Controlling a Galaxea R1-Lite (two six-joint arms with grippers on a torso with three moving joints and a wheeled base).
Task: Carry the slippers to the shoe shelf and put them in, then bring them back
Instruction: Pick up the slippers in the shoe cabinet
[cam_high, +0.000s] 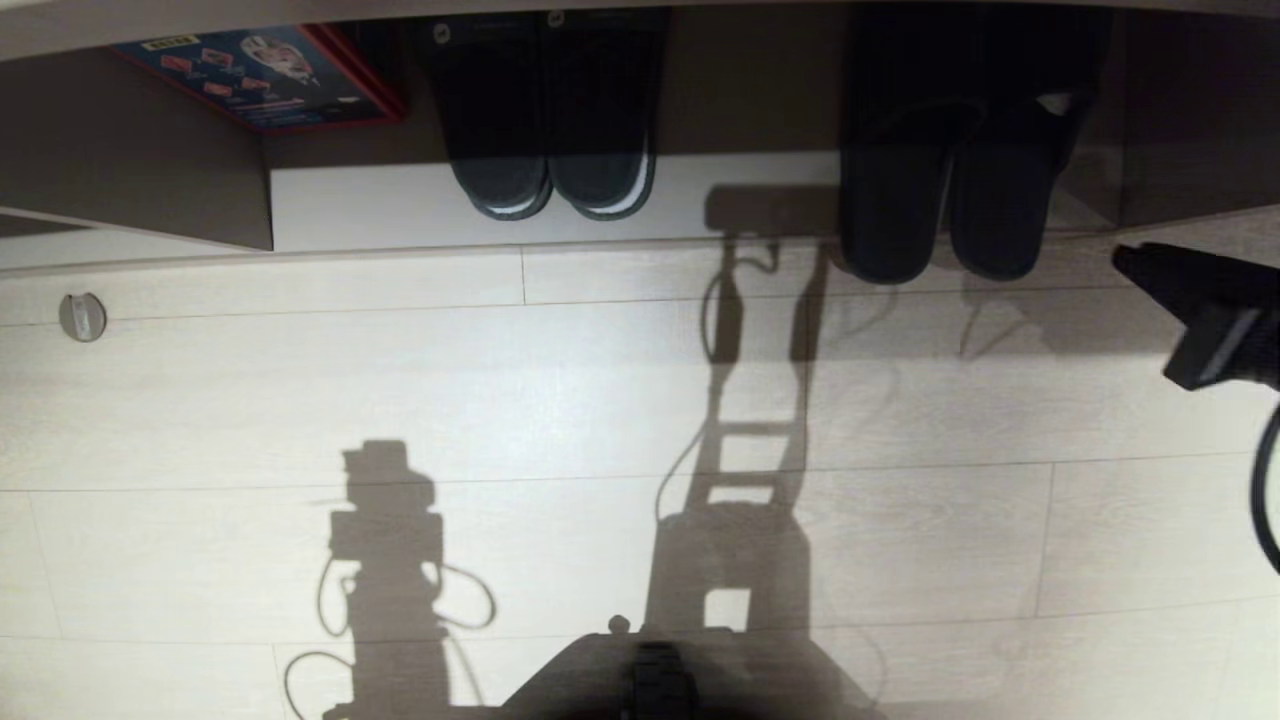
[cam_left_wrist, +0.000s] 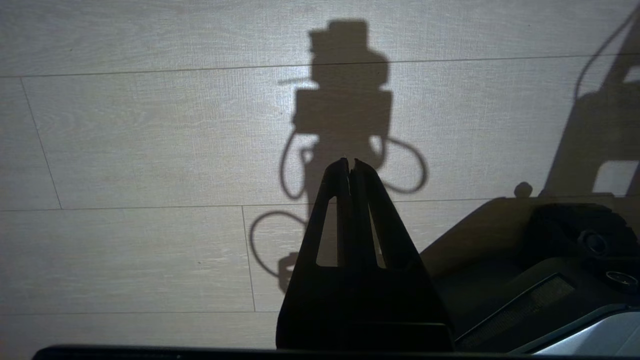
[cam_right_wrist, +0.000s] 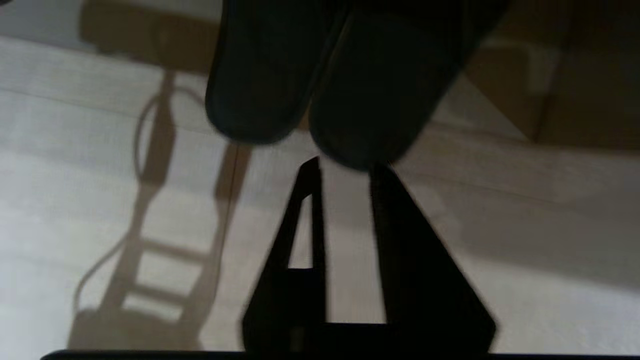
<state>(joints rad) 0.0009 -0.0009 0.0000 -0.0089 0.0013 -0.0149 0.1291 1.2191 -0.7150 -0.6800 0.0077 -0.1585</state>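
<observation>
the right claw (cam_right_wrist: 345, 167) stands parted, empty, its tips just short of the slippers' (cam_right_wrist: 330, 85) heels, lined up to pinch both together. the left claw (cam_left_wrist: 351, 165) hangs clenched over the floor (cam_left_wrist: 125, 150), idle

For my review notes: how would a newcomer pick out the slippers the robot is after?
Find the low shelf along the floor's far edge. Two dark pairs stick out of it; the slippers are the right-hand pair, beside the right gripper, plain dark, without the other pair's whitish sole edges.

head: high, steep down on floor (cam_high: 600, 400) | wrists: low, close over floor | shared: floor
</observation>
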